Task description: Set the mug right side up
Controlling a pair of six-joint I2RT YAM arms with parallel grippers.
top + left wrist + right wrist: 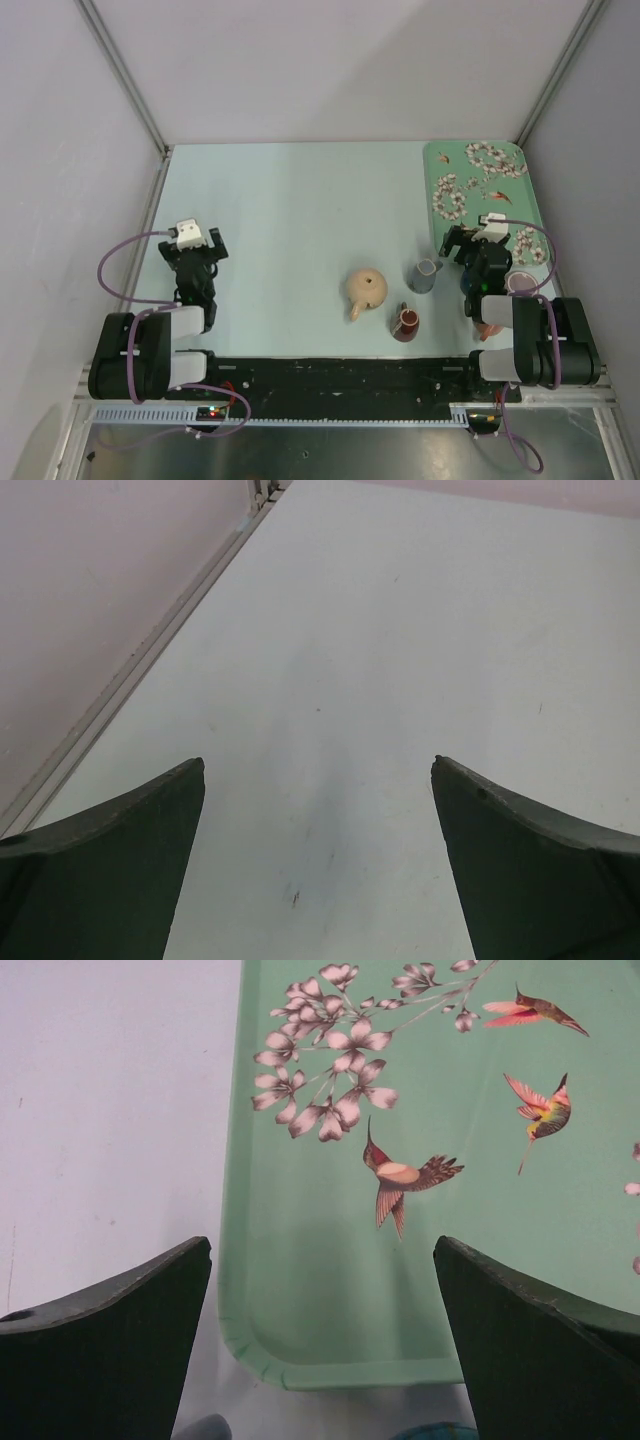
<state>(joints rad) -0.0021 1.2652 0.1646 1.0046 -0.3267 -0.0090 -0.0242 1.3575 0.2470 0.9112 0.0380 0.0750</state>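
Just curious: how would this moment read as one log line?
left tool open | right tool open at tray edge | grey mug untouched

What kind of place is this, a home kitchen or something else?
Probably a robot test cell: bare white partition walls, two black robot arms bolted to a pale table, a green flowered tray.

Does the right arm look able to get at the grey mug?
Probably yes: the grey mug stands close by the open right gripper, on its left, with nothing between them.
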